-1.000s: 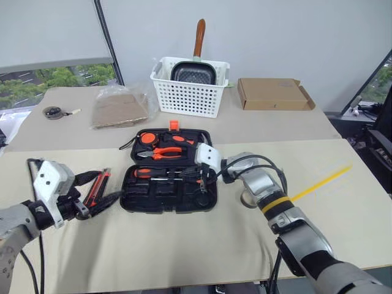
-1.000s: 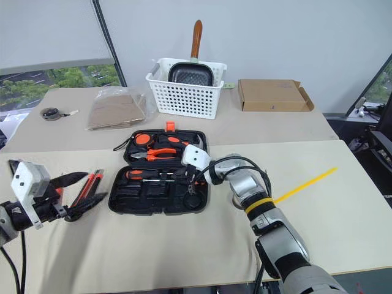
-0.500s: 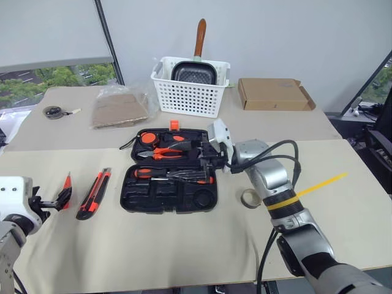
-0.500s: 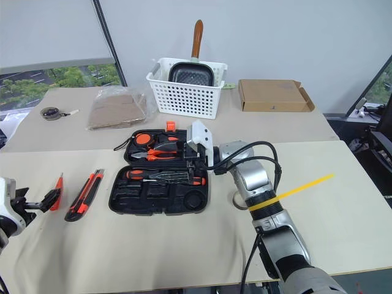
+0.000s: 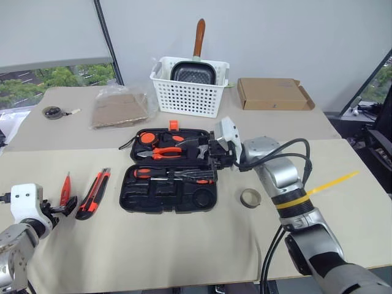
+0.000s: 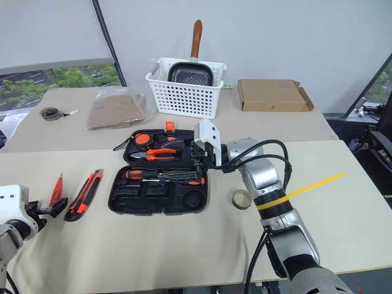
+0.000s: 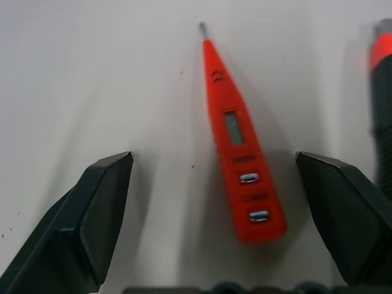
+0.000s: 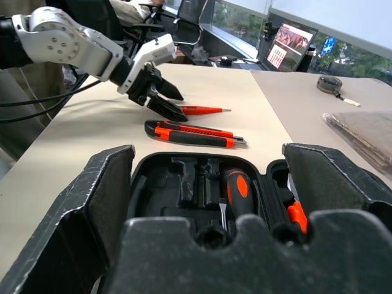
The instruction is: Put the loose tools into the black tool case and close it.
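The black tool case (image 5: 169, 177) lies open near the middle of the surface (image 5: 184, 245), lid half away from us, which leaves its recesses reachable from above. We see two screwdrivers (image 5: 174, 175) already lying in the near half, just behind the empty recesses; pliers (image 5: 164, 152) sit in the lid half. The orange latch (image 5: 173, 125) stands up at the far edge, so closing is not yet begun.

Three loose tools remain outside. The utility knife (image 5: 95, 193) lies left of the case, apart from it, and the slim orange tester screwdriver (image 5: 64, 189) lies just beyond the knife, roughly parallel to it. The tape roll (image 5: 249, 198) lies flat on the right side, near the case's front right corner.

The left gripper (image 7: 220, 245) sits low at the tester's handle end, jaws spread wide with the tester between them and untouched; we judge this a line-up for a pinch across the handle. The right gripper (image 8: 208, 190) hovers above the case's right edge, jaws wide open and empty, pointing across the case toward the left tools.

Behind the case: a white lattice basket (image 5: 190, 86) with a pan, a cardboard box (image 5: 272, 94), a bagged flat brown item (image 5: 119, 109). None of these concern the task.
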